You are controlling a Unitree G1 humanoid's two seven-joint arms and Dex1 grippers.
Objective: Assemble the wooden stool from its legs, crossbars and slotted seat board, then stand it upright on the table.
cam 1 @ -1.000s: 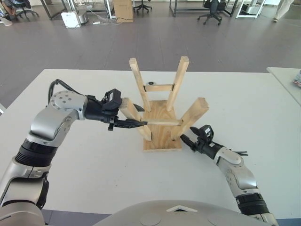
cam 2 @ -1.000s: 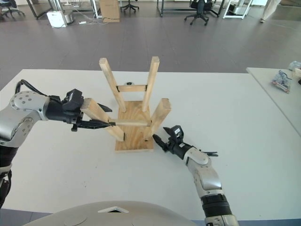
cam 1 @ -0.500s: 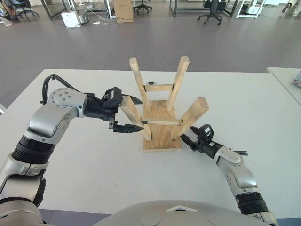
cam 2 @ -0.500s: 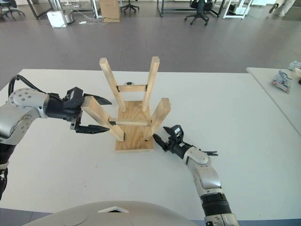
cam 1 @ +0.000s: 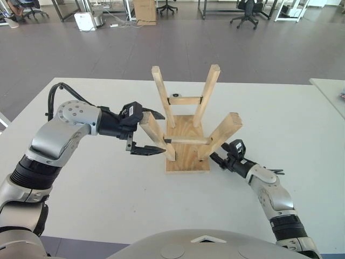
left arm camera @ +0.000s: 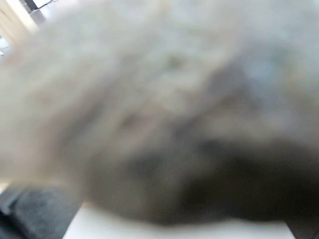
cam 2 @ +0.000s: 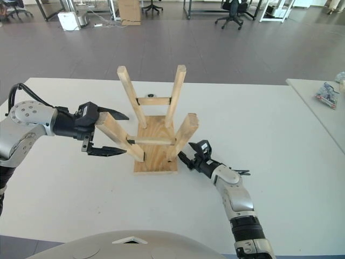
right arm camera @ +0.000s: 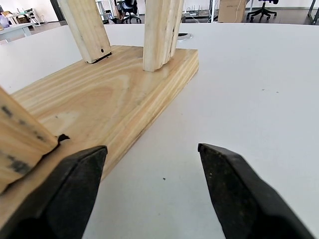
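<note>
With the stool (cam 1: pixel 186 129) upside down at frame centre, the seat board (cam 1: pixel 186 163) lies flat on the table (cam 1: pixel 97 189), four splayed legs standing up from it. Right gripper (right arm camera: pixel 152 147), lower right: fingers wide, holding nothing, just beside the board's near-right corner. Left gripper (cam 1: pixel 164 133), centre left: fingers wide, straddling the near-left leg (cam 1: pixel 151 127), contact unclear. Crossbars (cam 1: pixel 186 141) join near and far leg pairs.

On the grey floor (cam 1: pixel 108 54) far back stand a cardboard box (cam 1: pixel 144 9), a white unit (cam 1: pixel 84 20) left of it and a black office chair (cam 1: pixel 247 9) to the right. A second table (cam 2: pixel 318 116) at the right carries a small packet (cam 2: pixel 327 95).
</note>
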